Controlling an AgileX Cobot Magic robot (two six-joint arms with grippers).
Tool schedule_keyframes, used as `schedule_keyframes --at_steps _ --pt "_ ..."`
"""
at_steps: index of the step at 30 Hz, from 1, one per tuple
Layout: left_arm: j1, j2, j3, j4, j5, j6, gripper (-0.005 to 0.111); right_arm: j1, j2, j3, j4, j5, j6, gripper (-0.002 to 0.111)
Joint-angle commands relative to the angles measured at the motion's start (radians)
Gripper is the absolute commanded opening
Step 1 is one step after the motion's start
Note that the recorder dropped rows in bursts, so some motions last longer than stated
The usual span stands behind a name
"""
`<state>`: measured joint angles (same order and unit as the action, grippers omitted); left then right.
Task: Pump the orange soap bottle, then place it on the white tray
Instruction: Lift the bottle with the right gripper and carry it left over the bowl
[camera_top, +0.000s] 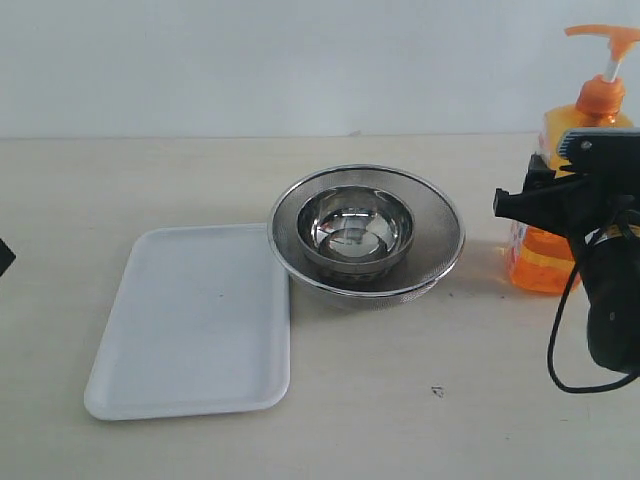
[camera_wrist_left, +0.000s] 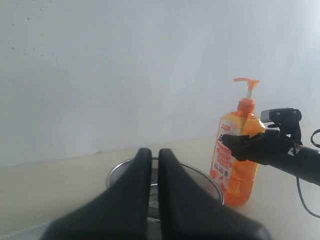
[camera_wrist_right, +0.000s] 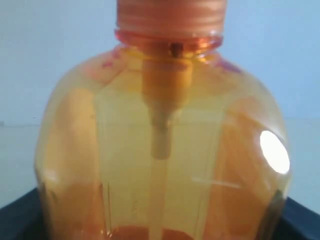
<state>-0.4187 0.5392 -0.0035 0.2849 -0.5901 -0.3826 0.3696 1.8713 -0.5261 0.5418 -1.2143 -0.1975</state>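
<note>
At the right of the table (camera_top: 470, 430), right hand (camera_top: 535, 210) clasps the orange soap bottle (camera_top: 535, 268); left hand (camera_wrist_left: 154, 156) closed, empty. Off-centre pumping could topple it.

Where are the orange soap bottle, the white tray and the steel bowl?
orange soap bottle (camera_top: 535, 262): exterior view, lower body near its base.
white tray (camera_top: 195, 325): exterior view, bare flat floor.
steel bowl (camera_top: 358, 228): exterior view, shiny inner wall.

All 3 views share bottle (camera_top: 538, 262); right wrist closest
</note>
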Motion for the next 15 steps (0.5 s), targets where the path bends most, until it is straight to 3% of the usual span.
schedule_keyframes --at_steps 1,15 --pt "0.001 -0.007 0.003 -0.016 -0.01 0.004 0.005 0.001 -0.042 0.003 -0.005 0.022 -0.016 0.0" --pt "0.001 -0.007 0.003 -0.109 0.007 0.072 0.005 0.001 -0.504 0.003 -0.014 0.241 -0.165 0.0"
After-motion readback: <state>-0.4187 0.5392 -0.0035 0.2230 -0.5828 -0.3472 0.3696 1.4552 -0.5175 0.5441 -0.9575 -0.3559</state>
